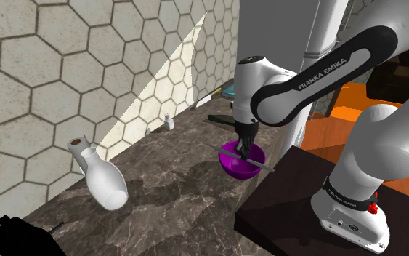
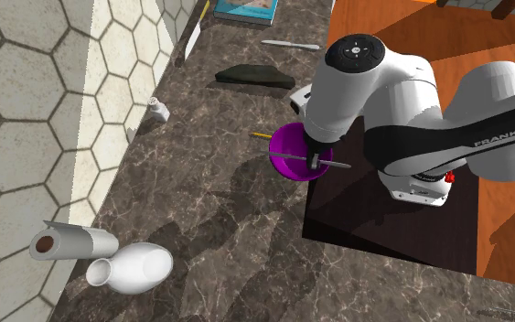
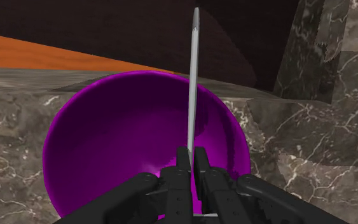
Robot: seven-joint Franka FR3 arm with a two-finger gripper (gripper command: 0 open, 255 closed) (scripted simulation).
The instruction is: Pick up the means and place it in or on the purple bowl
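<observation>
A purple bowl sits on the dark marble counter, close to its edge by the stand. My gripper hangs just above the bowl and is shut on a thin grey knife-like utensil. The utensil lies roughly level over the bowl's opening. Its long end reaches past the rim toward the stand.
A white vase stands upright beside a white roll near the hexagon-tiled wall. A small white shaker, a dark flat slab, a second grey utensil and a book lie farther along the counter.
</observation>
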